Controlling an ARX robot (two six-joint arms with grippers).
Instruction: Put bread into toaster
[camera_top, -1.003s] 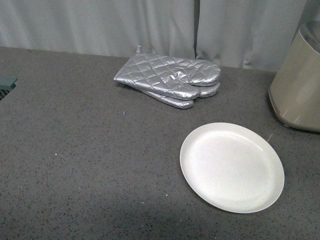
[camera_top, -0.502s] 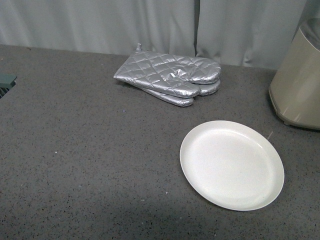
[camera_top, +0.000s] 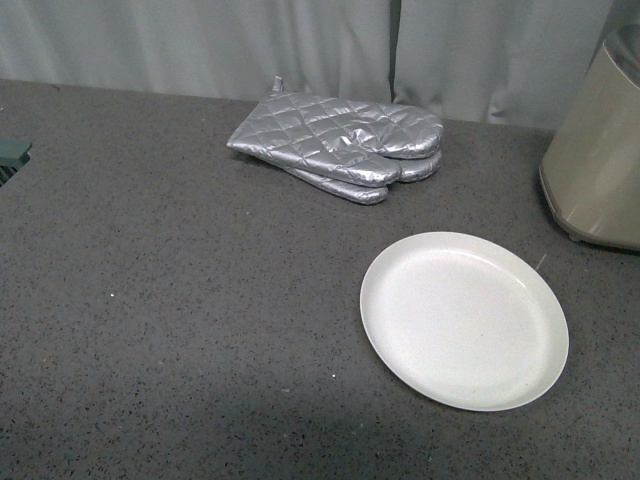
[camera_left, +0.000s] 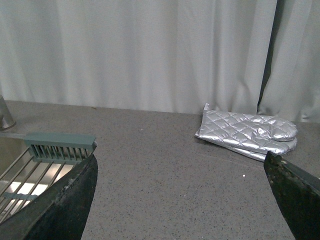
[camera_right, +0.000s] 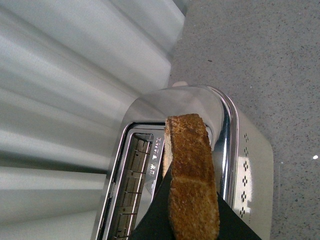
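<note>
Grey speckled stone makes up the countertop in my front view. On it a white round plate lies bare toward the right. Behind the plate, near the pale curtain, a stacked pair of silver quilted oven mitts lies flat. At the far right edge stands the beige rounded toaster, only partly in frame and well apart from the plate. Neither of my arms shows in this view.

From my left wrist camera, the two dark fingers of my left gripper stand wide apart with only countertop between them, holding nothing. Beyond them lie the same silver mitts, and a grey-green slatted rack sits over a metal sink at the counter's edge.

From my right wrist camera, my right gripper is clamped on the tan slice of bread with a dark brown crust, its black fingers pressing on both faces of the slice. The bread is seen edge-on, held above the toaster's shiny silver top, over the strip of metal beside the long open slot. I cannot tell whether it touches the toaster.
</note>
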